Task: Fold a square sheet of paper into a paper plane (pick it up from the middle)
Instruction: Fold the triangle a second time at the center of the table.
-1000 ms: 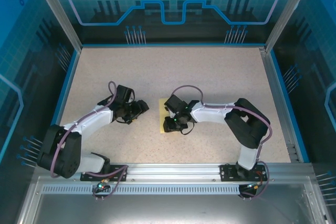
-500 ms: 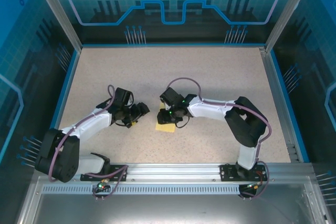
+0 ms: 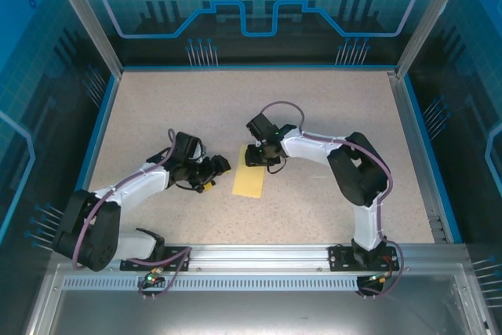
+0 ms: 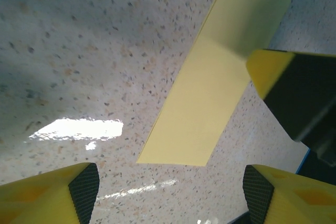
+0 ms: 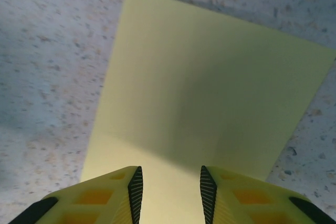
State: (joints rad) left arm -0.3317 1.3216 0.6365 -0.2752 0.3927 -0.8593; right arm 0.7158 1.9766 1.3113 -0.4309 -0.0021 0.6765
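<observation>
The yellow sheet of paper (image 3: 251, 182) lies flat on the speckled table (image 3: 157, 107), folded into a narrow rectangle with no pointed nose. My right gripper (image 3: 256, 161) hovers over its far end. In the right wrist view the right gripper (image 5: 169, 190) is open, and the sheet (image 5: 210, 93) shows flat through the gap. My left gripper (image 3: 219, 169) sits just left of the sheet. In the left wrist view the left gripper (image 4: 170, 192) is wide open with bare table between its fingers. The sheet (image 4: 205, 98) is ahead of it, with a right fingertip (image 4: 265, 69) at its edge.
A blue rim and an aluminium frame (image 3: 412, 139) bound the table, with glass walls behind. The arms' mounting rail (image 3: 259, 255) runs along the near edge. Open tabletop lies beyond both grippers.
My right gripper has drawn back toward the far end of the sheet, uncovering most of it, and its jaws have widened. My left gripper has shifted slightly toward the sheet.
</observation>
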